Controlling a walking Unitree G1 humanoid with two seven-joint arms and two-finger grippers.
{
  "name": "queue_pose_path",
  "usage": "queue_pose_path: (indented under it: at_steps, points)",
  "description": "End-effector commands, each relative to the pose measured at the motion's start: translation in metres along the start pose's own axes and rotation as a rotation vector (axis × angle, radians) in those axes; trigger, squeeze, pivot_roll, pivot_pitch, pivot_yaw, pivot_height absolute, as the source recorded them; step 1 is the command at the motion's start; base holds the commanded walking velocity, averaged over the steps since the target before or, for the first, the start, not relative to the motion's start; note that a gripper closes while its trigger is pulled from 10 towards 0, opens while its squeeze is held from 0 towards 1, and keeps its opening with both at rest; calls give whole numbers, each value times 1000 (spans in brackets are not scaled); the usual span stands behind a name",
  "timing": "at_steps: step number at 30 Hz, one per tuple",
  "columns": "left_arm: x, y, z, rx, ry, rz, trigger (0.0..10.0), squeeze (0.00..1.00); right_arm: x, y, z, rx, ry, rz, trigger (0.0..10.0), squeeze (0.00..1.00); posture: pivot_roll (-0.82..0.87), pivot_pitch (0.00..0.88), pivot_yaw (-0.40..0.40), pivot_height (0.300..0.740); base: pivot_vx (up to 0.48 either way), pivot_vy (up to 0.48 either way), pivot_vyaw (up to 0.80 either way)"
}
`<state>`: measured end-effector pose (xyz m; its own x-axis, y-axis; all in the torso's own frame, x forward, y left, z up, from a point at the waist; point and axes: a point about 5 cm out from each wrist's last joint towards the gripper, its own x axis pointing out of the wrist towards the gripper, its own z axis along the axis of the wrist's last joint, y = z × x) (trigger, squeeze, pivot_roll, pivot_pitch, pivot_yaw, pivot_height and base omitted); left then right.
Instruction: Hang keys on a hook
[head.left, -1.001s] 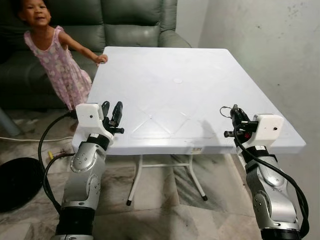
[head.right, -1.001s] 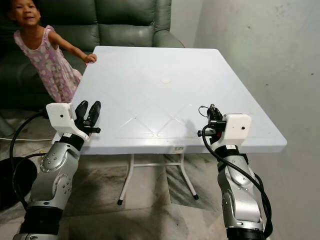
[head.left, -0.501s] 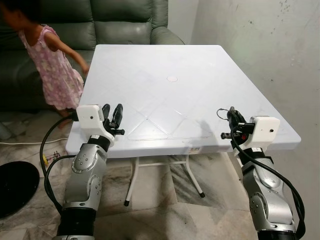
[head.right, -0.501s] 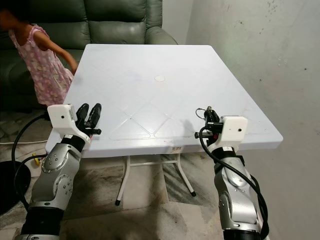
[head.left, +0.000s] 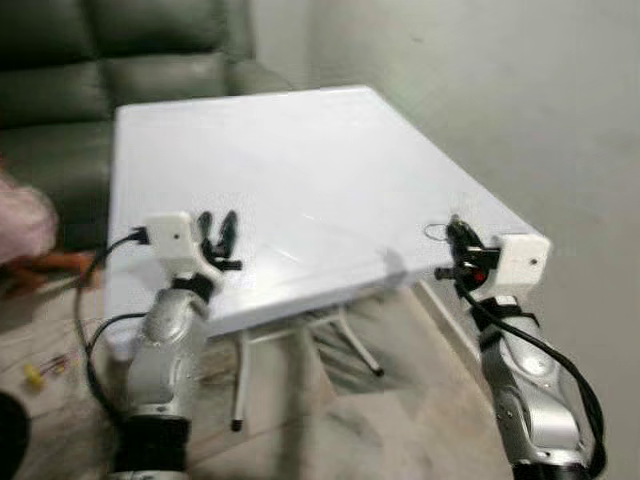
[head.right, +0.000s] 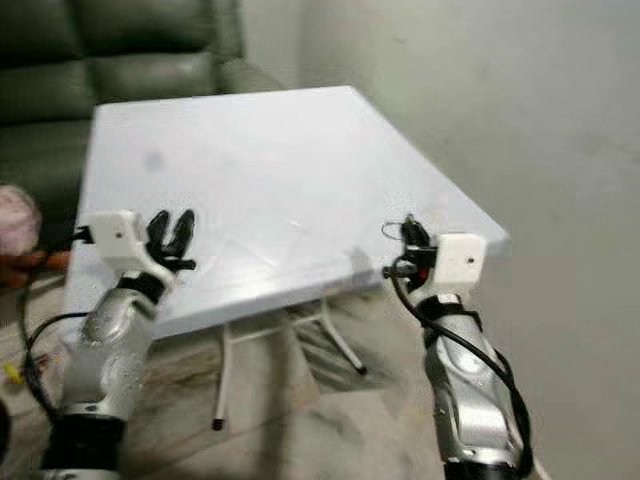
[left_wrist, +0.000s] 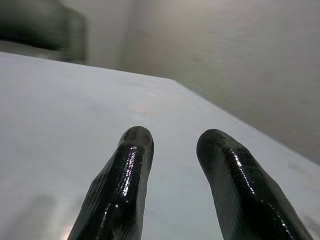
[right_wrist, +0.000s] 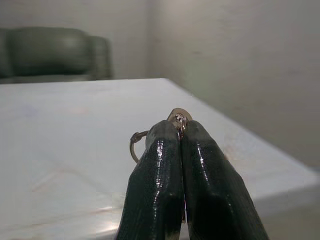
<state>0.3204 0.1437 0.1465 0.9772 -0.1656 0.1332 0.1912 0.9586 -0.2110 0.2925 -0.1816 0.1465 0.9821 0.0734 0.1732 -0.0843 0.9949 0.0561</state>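
Observation:
My right gripper (head.left: 456, 233) is shut on a small bunch of keys (right_wrist: 177, 119), whose metal ring (head.left: 434, 232) sticks out past the black fingertips. It is raised at the near right corner of the white table (head.left: 280, 160). The ring (right_wrist: 134, 144) curls out beside the pinched fingers in the right wrist view. Over the table's near left edge my left gripper (head.left: 216, 223) is open with nothing between its fingers (left_wrist: 131, 165). No hook can be made out.
A grey plaster wall (head.left: 480, 90) runs along the table's right side. A dark green sofa (head.left: 110, 60) stands behind the table. At the far left edge a blurred patch of pink clothing (head.left: 20, 225) belongs to a person. The eye views are motion-blurred.
The camera has swung to the right, so the table and sofa slid left and more wall shows. The person has dropped to the left edge. Both grippers have swung with the camera.

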Motion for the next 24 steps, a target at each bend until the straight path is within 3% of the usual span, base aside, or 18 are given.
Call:
queue_pose_path:
  at_steps: [1, 24]
  points:
    - [-1, 8, 2, 12, 5, 25, 10000, 0, 3, 5, 4, -1, -15, 21, 10000, 0, 132, 0, -53, 736, 0, 0, -688]
    - [4, 11, 2, 13, 33, 34, 10000, 0, 4, 2, 6, -10, -25, 2, 10000, 0, 127, 0, -50, 736, 0, 0, -689]
